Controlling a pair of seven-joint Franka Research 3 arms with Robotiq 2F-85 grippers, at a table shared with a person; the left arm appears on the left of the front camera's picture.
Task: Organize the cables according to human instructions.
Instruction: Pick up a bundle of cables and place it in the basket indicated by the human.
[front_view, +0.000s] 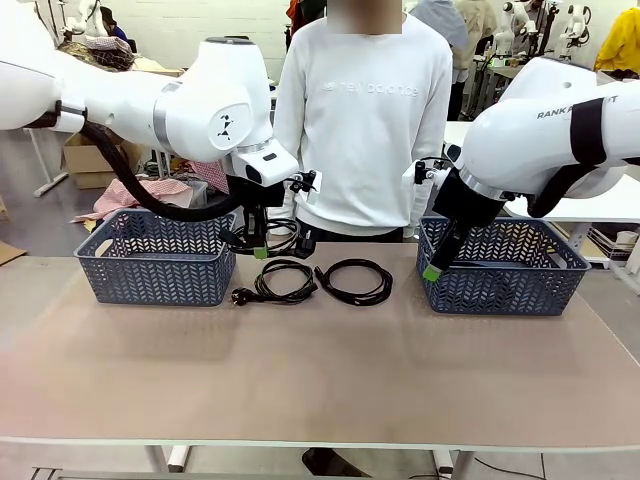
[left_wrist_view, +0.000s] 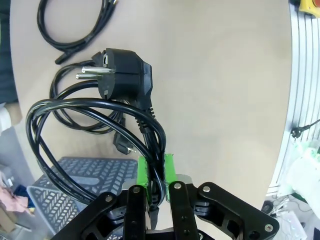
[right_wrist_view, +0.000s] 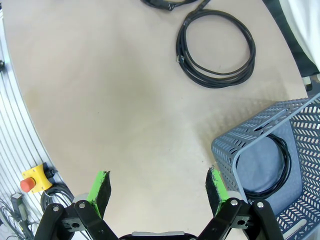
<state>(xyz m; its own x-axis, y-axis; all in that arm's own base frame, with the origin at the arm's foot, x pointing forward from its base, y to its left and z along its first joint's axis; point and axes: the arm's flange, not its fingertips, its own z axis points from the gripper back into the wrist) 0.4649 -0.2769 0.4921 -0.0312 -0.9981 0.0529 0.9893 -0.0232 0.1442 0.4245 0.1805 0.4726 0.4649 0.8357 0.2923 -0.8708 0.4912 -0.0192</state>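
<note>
My left gripper (front_view: 259, 247) is shut on a coiled black cable (front_view: 286, 237) and holds it well above the table, beside the left basket (front_view: 155, 260). In the left wrist view the green pads (left_wrist_view: 143, 171) pinch the cable (left_wrist_view: 90, 107), and its plug (left_wrist_view: 125, 75) hangs beyond them. Two more cable coils lie mid-table, one (front_view: 285, 282) under the held coil and one (front_view: 355, 281) to its right. My right gripper (front_view: 432, 272) stands open and empty at the front left corner of the right basket (front_view: 500, 268). Another cable (right_wrist_view: 284, 157) lies inside that basket (right_wrist_view: 240, 145).
A person in a white sweatshirt (front_view: 365, 110) stands at the far side, between the two grey-blue baskets. The near half of the table is bare. A yellow emergency stop box (right_wrist_view: 35, 181) sits off the table's edge in the right wrist view.
</note>
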